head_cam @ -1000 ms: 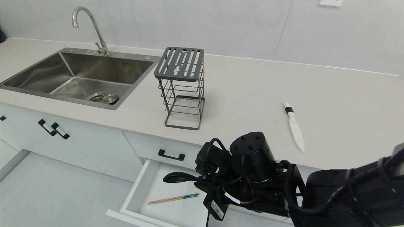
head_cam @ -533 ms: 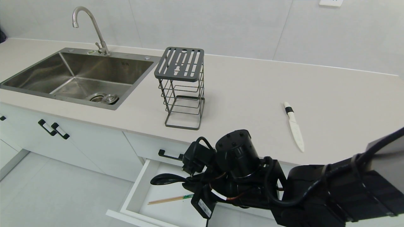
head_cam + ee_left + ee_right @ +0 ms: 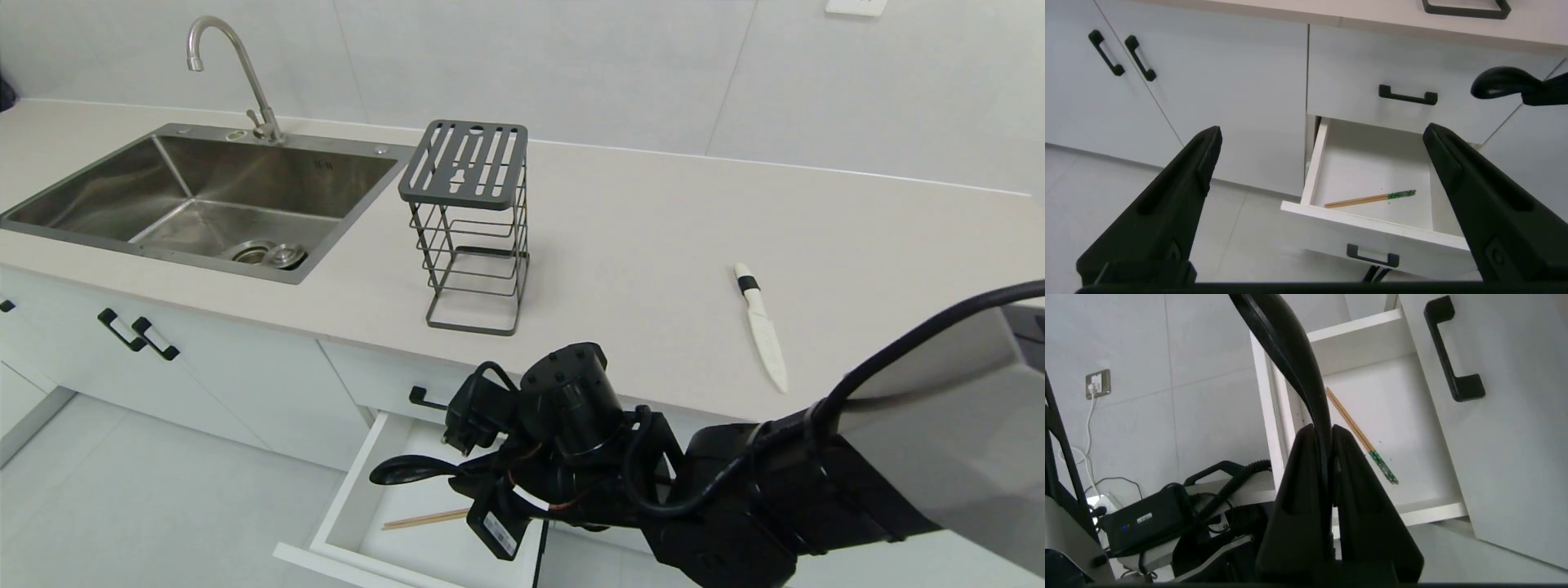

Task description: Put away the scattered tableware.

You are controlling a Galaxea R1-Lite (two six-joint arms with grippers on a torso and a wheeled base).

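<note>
right fingers clamp black spoon handle | above drawer | left fingers wide

A kitchen: steel sink with curved faucet, pale countertop, white cabinets with black handles, tiled wall.

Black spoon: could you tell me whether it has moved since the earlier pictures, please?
Yes. The black spoon, held by the right end effector, has shifted leftward across the drawer, its bowl now above the left end of the chopsticks.
</note>
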